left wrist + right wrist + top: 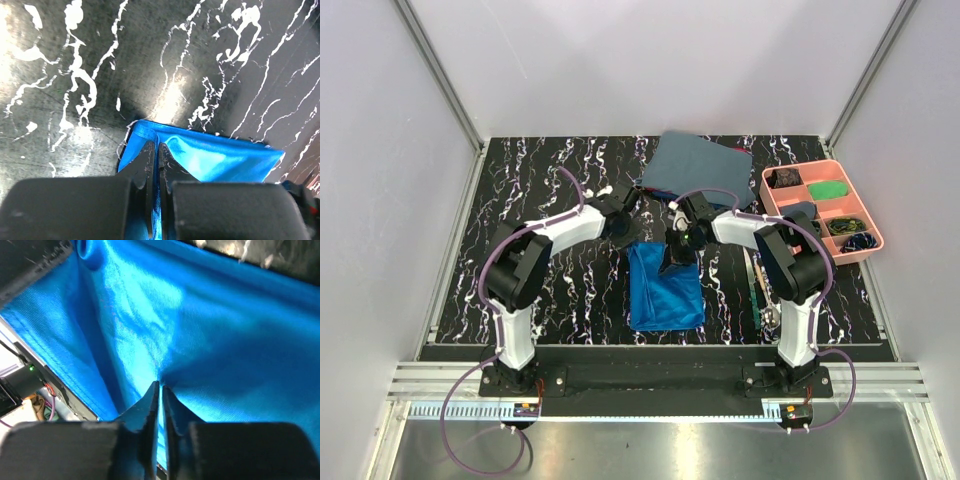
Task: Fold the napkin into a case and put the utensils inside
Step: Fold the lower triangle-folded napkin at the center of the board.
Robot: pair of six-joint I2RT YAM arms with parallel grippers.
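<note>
The bright blue napkin [665,290] lies on the black marbled table as a broad folded rectangle; no narrow case shows. At its far left corner my left gripper [625,228] is shut on the cloth, and the left wrist view shows the blue corner [145,131] pinched between the jaws of that gripper [156,146]. My right gripper [676,256] is over the napkin's far edge. In the right wrist view its closed jaw tips rest on the blue cloth [210,330]. The utensils [761,292], one green-handled, lie right of the napkin, partly hidden by the right arm.
A larger dull grey-blue cloth [700,165] lies at the back centre. A pink compartment tray [868,238] with small items stands at the back right. Aluminium frame posts and white walls close in the table on both sides.
</note>
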